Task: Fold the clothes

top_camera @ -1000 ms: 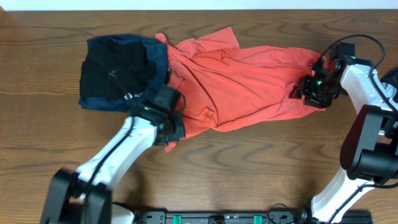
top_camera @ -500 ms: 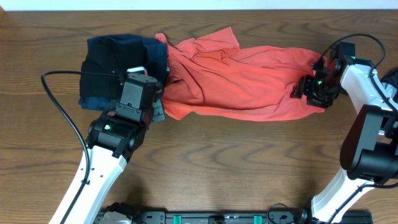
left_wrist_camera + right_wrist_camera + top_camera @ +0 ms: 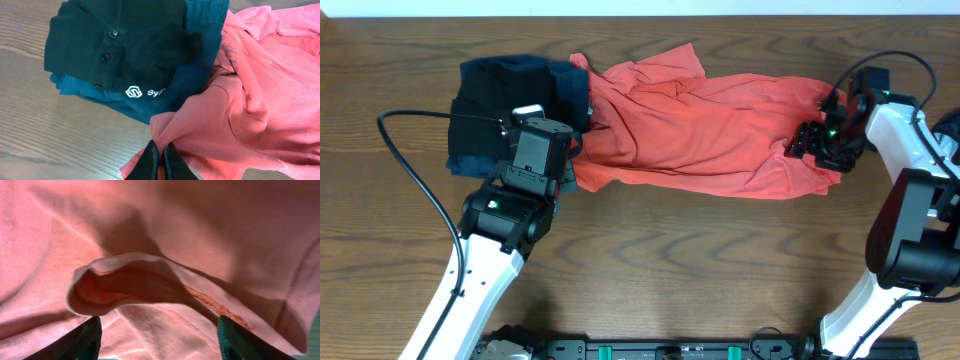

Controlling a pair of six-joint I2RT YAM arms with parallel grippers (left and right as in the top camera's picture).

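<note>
Left gripper (image 3: 160, 146) pinched the T-shirt (image 3: 720, 130); right gripper (image 3: 157, 325) gaped around a loose fold (image 3: 130, 275), which could slip and bunch.

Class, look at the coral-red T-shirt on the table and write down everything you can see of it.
The coral-red T-shirt is soft, creased fabric with stitched hems, lying bunched in a long band across the wooden table, not folded. Its left end lies against the folded navy-blue garment. The left gripper pinches its lower left edge; the right gripper stands open around a raised fold at its right end.
</note>
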